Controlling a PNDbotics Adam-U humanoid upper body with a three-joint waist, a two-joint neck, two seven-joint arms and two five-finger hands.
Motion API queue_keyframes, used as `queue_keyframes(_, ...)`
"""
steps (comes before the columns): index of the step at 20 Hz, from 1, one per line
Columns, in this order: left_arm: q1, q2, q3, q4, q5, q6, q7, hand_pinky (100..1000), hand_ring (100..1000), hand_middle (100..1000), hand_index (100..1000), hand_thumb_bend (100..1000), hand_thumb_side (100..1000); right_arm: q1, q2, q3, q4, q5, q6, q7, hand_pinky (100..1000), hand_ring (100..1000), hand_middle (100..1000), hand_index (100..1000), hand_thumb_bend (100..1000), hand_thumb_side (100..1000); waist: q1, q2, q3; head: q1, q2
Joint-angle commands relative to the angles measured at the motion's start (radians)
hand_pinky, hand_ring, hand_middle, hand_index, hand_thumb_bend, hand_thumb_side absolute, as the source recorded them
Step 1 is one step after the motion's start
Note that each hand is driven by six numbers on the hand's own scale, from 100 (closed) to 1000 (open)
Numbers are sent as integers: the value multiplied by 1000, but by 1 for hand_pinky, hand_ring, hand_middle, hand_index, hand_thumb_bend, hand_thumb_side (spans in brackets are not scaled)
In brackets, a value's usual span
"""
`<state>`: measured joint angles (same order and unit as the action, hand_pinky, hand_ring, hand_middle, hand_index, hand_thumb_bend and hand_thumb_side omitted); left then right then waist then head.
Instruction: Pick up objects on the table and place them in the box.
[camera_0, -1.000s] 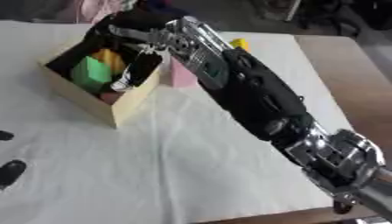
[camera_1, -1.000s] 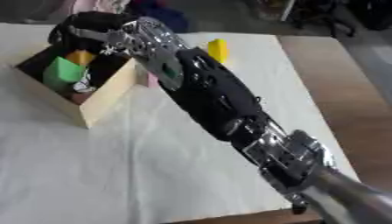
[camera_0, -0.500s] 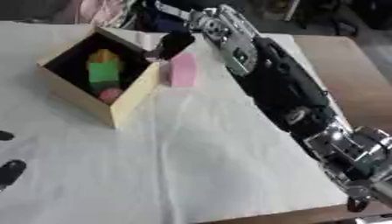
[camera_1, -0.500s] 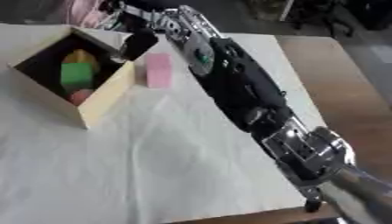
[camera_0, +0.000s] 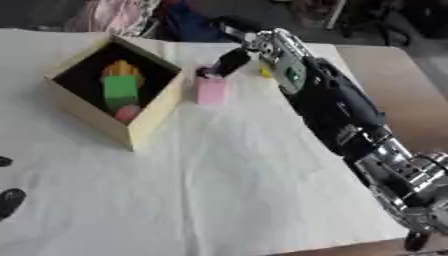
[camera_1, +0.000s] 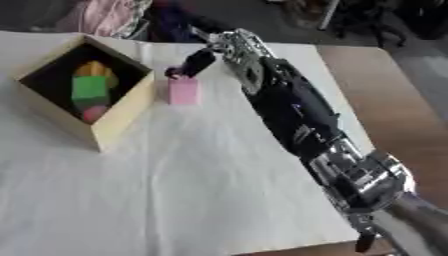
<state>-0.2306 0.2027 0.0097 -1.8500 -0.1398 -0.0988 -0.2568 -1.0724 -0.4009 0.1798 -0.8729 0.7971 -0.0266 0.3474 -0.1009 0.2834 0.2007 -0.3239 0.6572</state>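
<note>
One long black arm stretches from the lower right corner diagonally up across the counter (camera_0: 219, 190), which is draped in a white cloth, its silver joint near the bottom edge. The right hand (camera_0: 229, 62) is at the far end of that reach, fingers pointed down and to the left over the top of a pink block (camera_0: 211, 90). The fingertips are at the block's upper edge, but whether they are curled round it or merely touching cannot be told. The pink block stands upright on the cloth just beside the right wall of the box (camera_0: 149, 117), apart from it. Inside the box lie a green block (camera_0: 119, 91), a yellow piece behind it and a pinkish one in front. A small yellow object (camera_0: 264, 73) shows just behind the arm. Dark fingertips of the left hand (camera_0: 9, 201) show at the lower left edge.
</note>
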Motion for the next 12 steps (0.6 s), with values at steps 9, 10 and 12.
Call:
queue_keyframes(9,-15,18,0,-21,4,0,-3,769,641,838,810,678,420,-8,-19,-36,82,18,0,10,834,832,883,958,464,439,-12,-5,6,-10,-16)
queue_keyframes(10,-15,18,0,-21,4,0,-3,770,641,838,811,678,421,-9,-20,-38,81,8,-5,10,833,826,878,956,451,451,-12,-5,6,-9,-16)
queue_keyframes(12,-14,18,2,-21,4,0,-1,770,641,838,810,678,420,-10,-22,-48,72,-40,-12,-2,831,807,863,949,416,476,-12,-5,5,-8,-16)
